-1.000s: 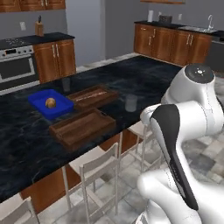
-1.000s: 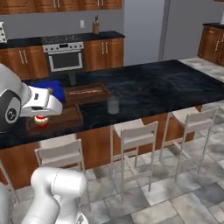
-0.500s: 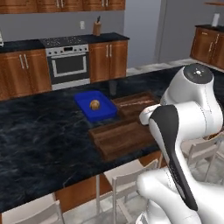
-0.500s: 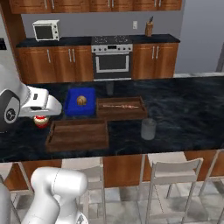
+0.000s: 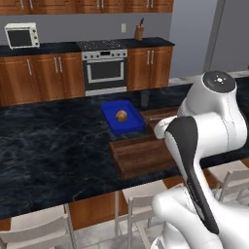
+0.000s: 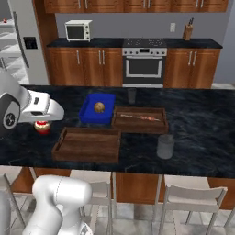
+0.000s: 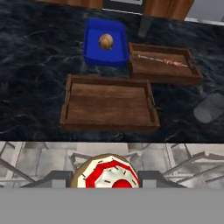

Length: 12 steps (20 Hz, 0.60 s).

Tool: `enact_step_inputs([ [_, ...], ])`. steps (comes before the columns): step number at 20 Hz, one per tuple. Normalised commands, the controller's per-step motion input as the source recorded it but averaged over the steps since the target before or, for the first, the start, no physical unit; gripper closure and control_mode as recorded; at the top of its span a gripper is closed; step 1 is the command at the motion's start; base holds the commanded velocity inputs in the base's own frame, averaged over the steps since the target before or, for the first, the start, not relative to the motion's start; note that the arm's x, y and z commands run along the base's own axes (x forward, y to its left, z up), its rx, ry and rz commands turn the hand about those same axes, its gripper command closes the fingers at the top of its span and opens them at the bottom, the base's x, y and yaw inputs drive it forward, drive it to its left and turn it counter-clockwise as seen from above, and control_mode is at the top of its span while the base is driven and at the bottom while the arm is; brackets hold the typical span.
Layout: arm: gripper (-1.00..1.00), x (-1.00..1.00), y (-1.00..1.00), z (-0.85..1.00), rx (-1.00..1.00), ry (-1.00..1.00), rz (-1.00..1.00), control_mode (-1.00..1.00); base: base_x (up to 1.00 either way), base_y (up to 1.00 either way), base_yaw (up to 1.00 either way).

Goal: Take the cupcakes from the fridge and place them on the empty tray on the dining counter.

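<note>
Cupcake (image 7: 110, 175) with a red-and-white top sits between my fingers (image 7: 110, 179), low in the hand view; the two dark tips press against its red wrapper on either side, so my fingers are closed around it. In the right base view the same cupcake (image 6: 42, 126) hangs under my white hand, above the near left part of the tabletop (image 6: 202, 137), a long stretch of glossy black marbled stone on a brown wooden base.

Ahead of the cupcake in the hand view lies the empty tray (image 7: 109, 105), flat, rectangular, dark-brown wood with a low rim, lying near the front edge of the tabletop (image 7: 35, 78). From the right base view the tray (image 6: 87, 144) is just to the right of my hand. In the left base view the tray (image 5: 141, 155) is partly hidden behind my arm.

Beyond the tray, touching or nearly touching its far side, is a bright blue tray (image 7: 105, 43) holding a round brown bun (image 7: 106, 41). Beside the blue tray is a second wooden tray (image 7: 164, 63) with a thin skewer-like item (image 7: 162, 61) lying in it. A grey cup (image 6: 165, 146) stands on the tabletop to the right of the empty tray, and another dark cup (image 6: 131, 95) stands at the far edge.

Past the tabletop, the wall counter carries an oven (image 6: 144, 66), a white microwave (image 6: 77, 30) and a knife block (image 6: 187, 32). The light-grey fridge (image 6: 23, 41) stands at the far left. Pale chairs (image 6: 193, 204) line the near side.
</note>
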Motion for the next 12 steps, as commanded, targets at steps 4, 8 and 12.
enact_step_inputs([
  [4,1.00,0.89,0.00,-0.37,0.06,0.18,0.15,-1.00,0.00,0.00,0.00],
  [8,1.00,0.94,0.00,-0.46,0.04,0.22,0.07,-1.00,0.00,0.00,0.00],
  [12,1.00,0.90,0.07,-0.54,0.00,0.17,0.02,-1.00,0.00,0.00,0.00],
])
